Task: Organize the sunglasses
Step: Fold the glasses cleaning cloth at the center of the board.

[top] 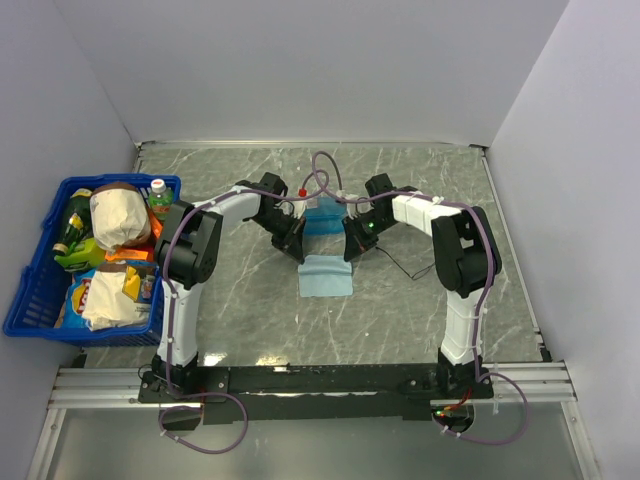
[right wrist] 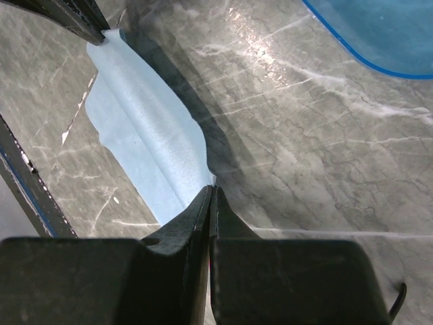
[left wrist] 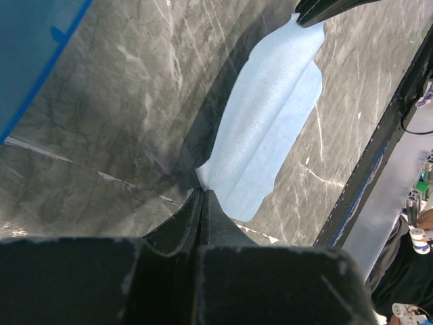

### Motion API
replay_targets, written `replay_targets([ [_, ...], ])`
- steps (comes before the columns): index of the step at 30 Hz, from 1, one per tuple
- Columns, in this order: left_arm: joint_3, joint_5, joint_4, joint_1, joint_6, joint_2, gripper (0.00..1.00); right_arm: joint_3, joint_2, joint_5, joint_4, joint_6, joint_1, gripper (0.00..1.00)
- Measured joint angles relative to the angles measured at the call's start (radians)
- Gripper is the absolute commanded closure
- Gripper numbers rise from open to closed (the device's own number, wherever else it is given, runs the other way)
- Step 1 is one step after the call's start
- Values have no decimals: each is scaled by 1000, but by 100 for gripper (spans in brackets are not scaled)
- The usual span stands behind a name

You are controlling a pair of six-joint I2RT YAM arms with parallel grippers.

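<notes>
My left gripper (left wrist: 203, 194) clamped on one far corner of the blue cloth (left wrist: 270, 115), my right gripper (right wrist: 211, 191) pinching the other, thin black sunglasses (top: 400, 266) lying on the table (top: 250, 310) just right of my right gripper

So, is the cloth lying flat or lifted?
Lifted along one edge: the left gripper and right gripper are each shut on a corner of the cloth.
</notes>
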Motion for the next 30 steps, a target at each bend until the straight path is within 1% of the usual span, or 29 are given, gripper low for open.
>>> replay_targets([
  [30, 0, 38, -58, -11, 53, 0, 99, -13, -1, 2, -31, -42, 35, 95],
])
